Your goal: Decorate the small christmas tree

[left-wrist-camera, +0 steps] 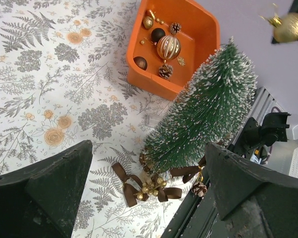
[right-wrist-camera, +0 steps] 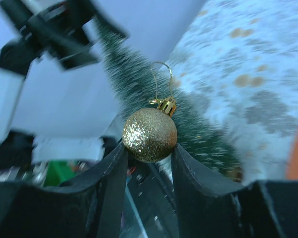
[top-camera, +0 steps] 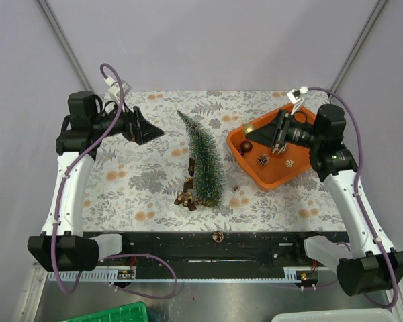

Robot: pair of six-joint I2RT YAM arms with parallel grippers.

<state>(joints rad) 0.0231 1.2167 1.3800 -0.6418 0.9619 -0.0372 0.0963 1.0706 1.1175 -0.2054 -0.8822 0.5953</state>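
Bauble in hand, tree waiting
On the table (top-camera: 141,194) the small christmas tree (top-camera: 203,161) is stood mid-way, orange tray (top-camera: 282,178) to its right. The left fingers (left-wrist-camera: 54,183) are spread wide and empty, and the right fingers (right-wrist-camera: 109,173) are half closed on the gold bauble (right-wrist-camera: 149,135). Its wire loop (right-wrist-camera: 161,63) is best held uppermost and slid over a bristle tip.

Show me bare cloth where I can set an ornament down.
Widest free patch: cloth left of the small christmas tree. Smaller one: between the orange tray and the near edge. Crowded: the brown bows at the tree's base, and inside the tray.
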